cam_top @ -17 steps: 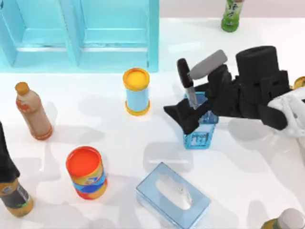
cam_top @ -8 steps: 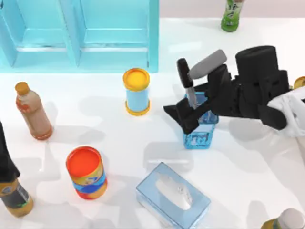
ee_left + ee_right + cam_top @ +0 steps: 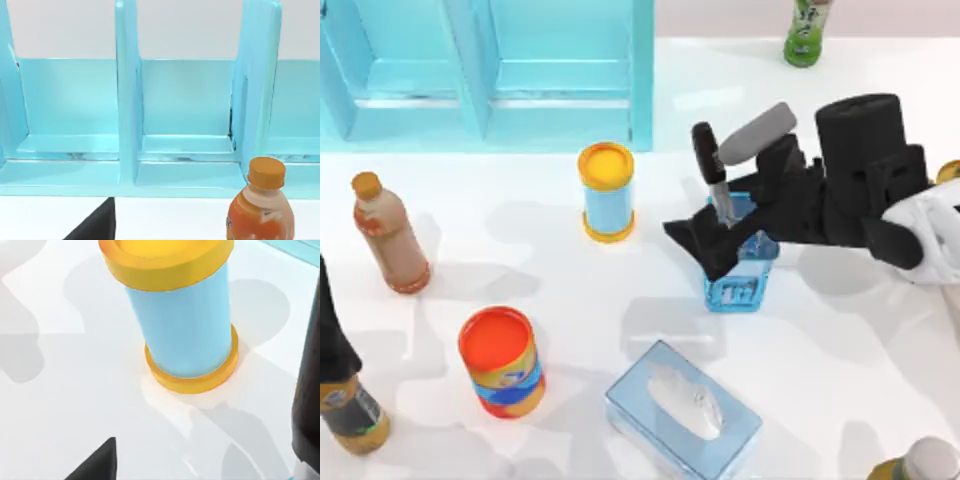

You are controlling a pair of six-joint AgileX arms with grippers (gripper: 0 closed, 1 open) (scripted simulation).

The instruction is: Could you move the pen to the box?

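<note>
Right gripper [image 3: 720, 232] hung at the blue cup [image 3: 738, 270], mid-table toward the right edge, fingers apparently closed on the pen [image 3: 711, 172] standing in it; best lifted straight up before swinging to the box [image 3: 490, 70]; left arm parked.

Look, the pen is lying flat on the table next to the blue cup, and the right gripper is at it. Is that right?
Not quite. In the top view the pen isn't lying flat on the table; it stands nearly upright in the blue cup, black cap on top. The rest holds: the right gripper is at it, over the cup.
</note>
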